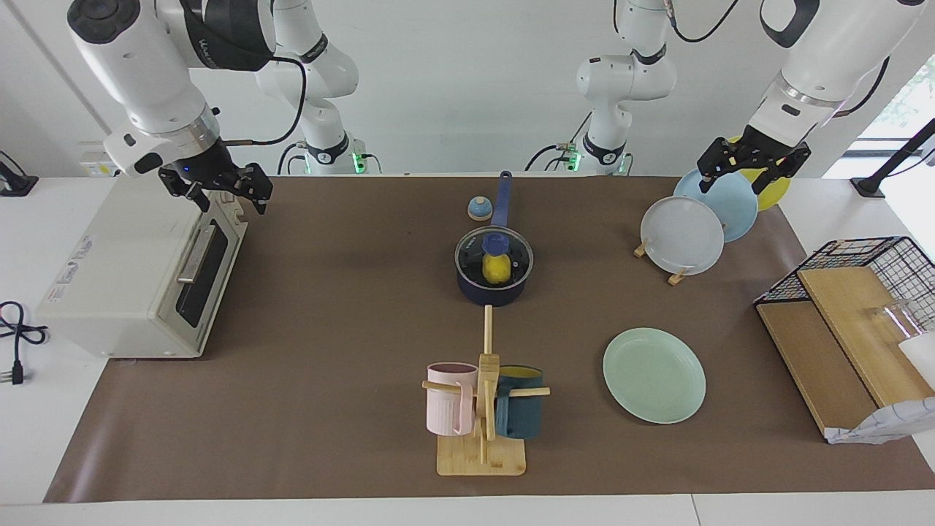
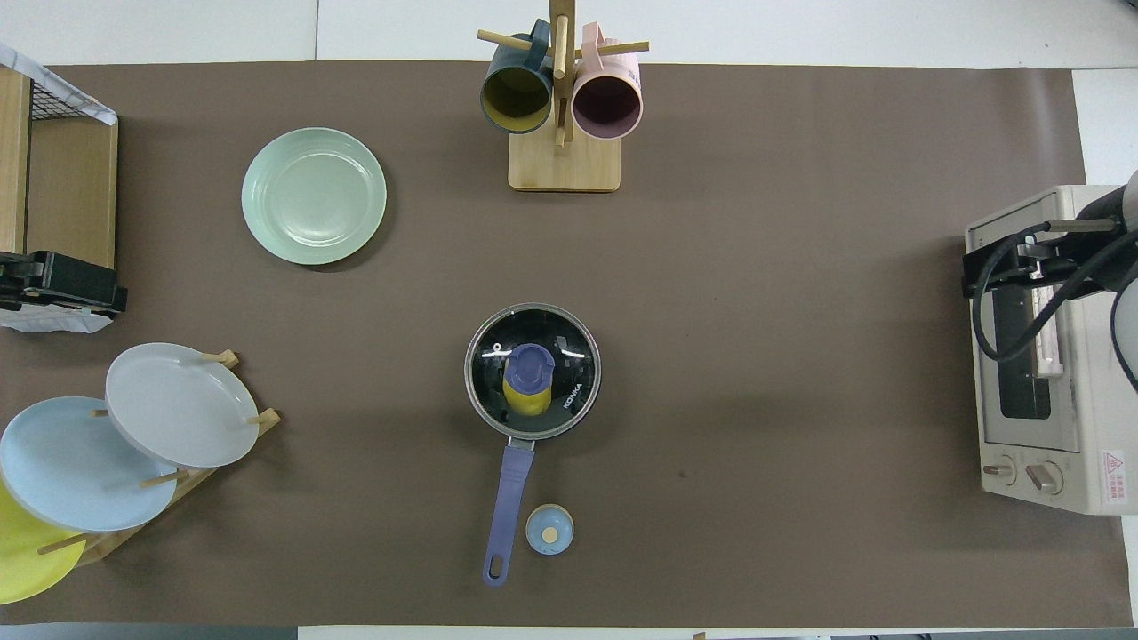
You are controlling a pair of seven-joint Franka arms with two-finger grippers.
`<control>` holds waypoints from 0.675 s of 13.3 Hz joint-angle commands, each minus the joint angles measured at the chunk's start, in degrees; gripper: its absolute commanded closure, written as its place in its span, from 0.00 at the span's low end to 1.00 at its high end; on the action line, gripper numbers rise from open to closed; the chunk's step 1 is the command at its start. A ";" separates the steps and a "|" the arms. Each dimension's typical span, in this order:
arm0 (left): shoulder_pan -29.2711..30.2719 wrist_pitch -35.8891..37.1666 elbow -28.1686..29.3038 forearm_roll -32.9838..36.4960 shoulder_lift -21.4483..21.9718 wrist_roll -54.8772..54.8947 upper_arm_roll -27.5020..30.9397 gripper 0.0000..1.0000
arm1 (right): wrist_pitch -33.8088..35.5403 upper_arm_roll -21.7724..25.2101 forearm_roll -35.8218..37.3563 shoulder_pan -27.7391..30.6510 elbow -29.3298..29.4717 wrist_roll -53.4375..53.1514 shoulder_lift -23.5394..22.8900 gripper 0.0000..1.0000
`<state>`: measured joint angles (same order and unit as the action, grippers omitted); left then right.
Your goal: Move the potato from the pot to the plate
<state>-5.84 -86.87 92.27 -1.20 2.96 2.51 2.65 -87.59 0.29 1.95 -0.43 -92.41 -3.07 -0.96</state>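
the potato [image 1: 497,269] sits inside the pot [image 1: 494,291] near the middle of the surface [image 1: 329,329], seen through a glass lid [image 1: 513,252] with a blue knob [image 1: 494,241] that closes the pot. the pot's long handle points toward the robots, with a small blue bell [image 1: 479,209] just beside it. the plate [image 1: 654,374] lies bare, farther from the robots than the pot and toward the left arm's end. the left claw [image 1: 752,162] hangs open over the rack of standing plates [image 1: 683,235], holding nothing; the right claw [image 1: 219,186] hangs open over the toaster oven [image 1: 139,270], also holding nothing, and appears to wait. the task looks unstarted: judged from this, the first step is removing the lid, since the potato cannot be reached until it comes off. the next move likely calls for a claw to come over the pot, descend on the knob and close on it squarely, then lift straight up without dragging the pot.
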 commanded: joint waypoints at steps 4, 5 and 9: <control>-0.14 0.65 0.37 0.59 0.82 0.57 0.16 0.00 | 0.93 -0.99 -0.01 0.78 0.65 0.96 0.08 0.00; -0.14 0.65 0.37 0.59 0.82 0.57 0.16 0.00 | 0.67 -0.99 0.07 0.61 0.65 1.05 0.16 0.00; -0.14 0.74 0.37 0.59 0.82 0.57 0.16 0.00 | -0.65 -0.99 -0.54 -1.15 -0.58 1.58 1.48 0.00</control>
<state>-5.83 -86.87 92.27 -1.20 2.96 2.51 2.65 -87.62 -0.30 1.90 -1.07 -92.23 -2.98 -0.44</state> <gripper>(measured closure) 0.000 0.000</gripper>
